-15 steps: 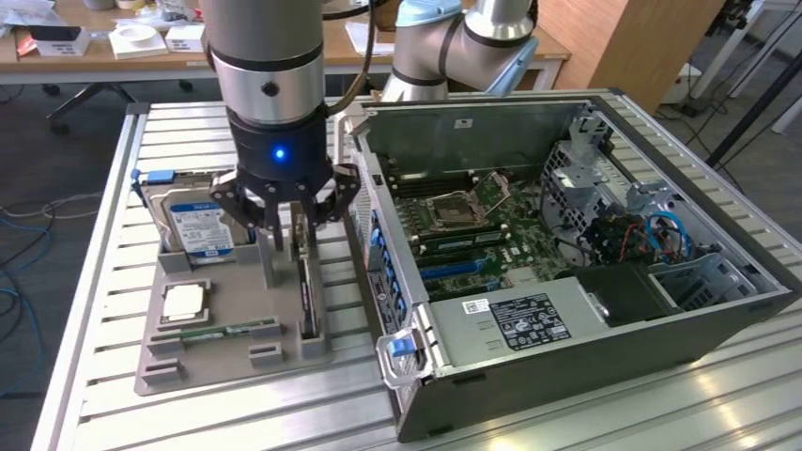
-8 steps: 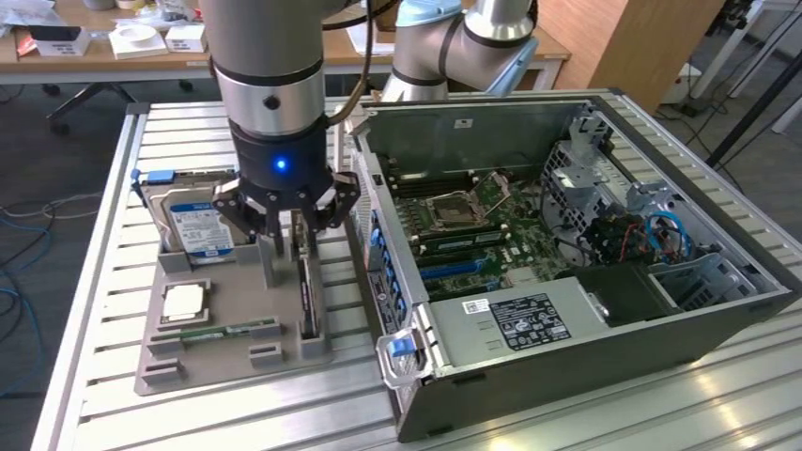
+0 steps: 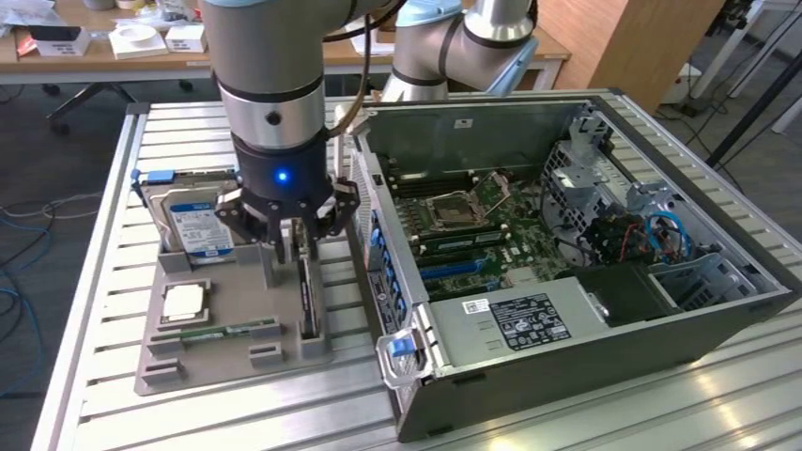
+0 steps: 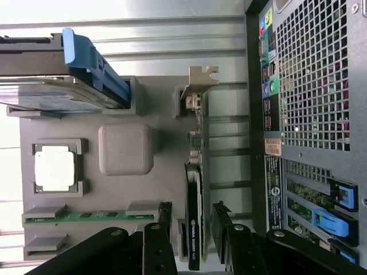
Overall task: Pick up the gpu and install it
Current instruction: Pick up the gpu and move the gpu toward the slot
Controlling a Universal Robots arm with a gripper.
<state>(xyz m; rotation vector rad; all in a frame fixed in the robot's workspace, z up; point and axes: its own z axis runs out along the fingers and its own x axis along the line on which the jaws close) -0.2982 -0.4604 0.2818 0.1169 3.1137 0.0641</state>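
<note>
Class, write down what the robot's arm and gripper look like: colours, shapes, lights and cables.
The arm is a thick silver-grey tube with rounded grey joints. Its wrist section is black with a small glowing blue light. A thin dark cable runs alongside it. The gripper is black, built of jointed links with round bolts.
</note>
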